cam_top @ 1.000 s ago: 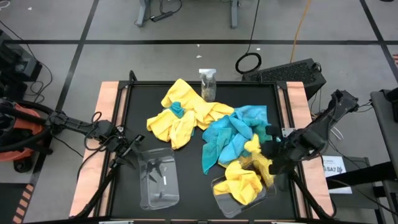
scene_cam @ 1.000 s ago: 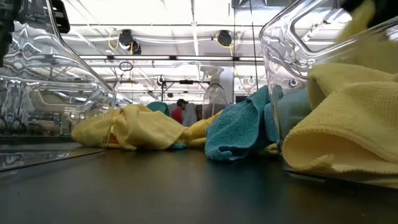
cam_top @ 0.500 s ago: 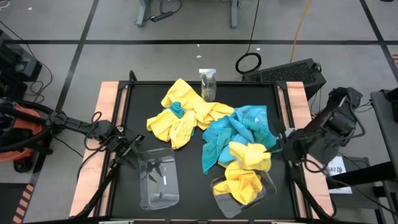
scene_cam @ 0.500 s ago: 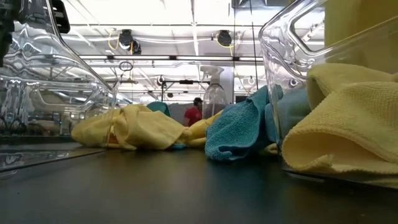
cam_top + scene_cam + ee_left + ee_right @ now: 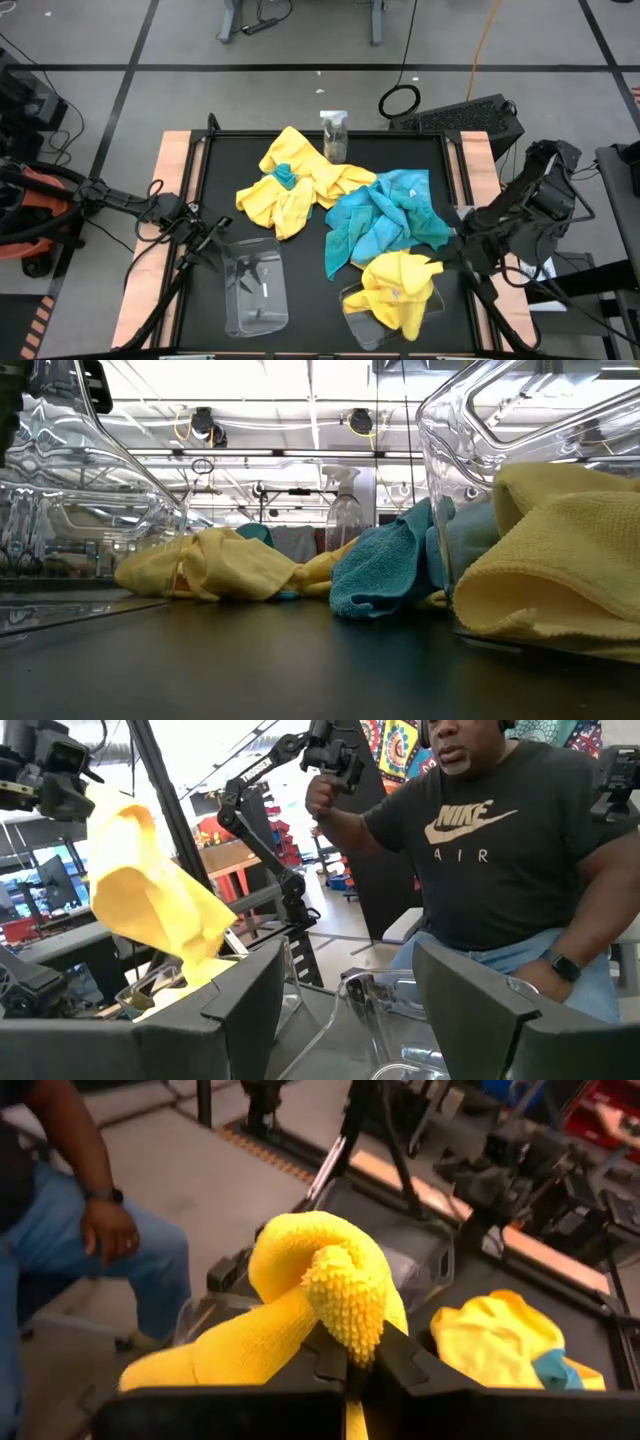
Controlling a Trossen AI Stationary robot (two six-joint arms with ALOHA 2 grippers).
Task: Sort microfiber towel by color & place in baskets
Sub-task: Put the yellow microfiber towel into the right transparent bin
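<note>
Right end effector (image 5: 441, 262), clenched on yellow towel (image 5: 397, 277), has carried it from the pile over the lower-right basket (image 5: 352, 318); release next.

This is a robotics lab or workshop in a large industrial hall. The black-topped table (image 5: 300, 250) stands on a bare grey concrete floor (image 5: 300, 40) marked with dark tape lines, cables (image 5: 400, 100) trail beyond its far edge, and long rows of ceiling strip lights (image 5: 300, 390) run over the open room behind it. Out past the left tool's fingers a seated person (image 5: 500, 880) works another jointed arm (image 5: 270, 780), and past the right tool more dark rigs and stands (image 5: 520, 1170) crowd the room.
</note>
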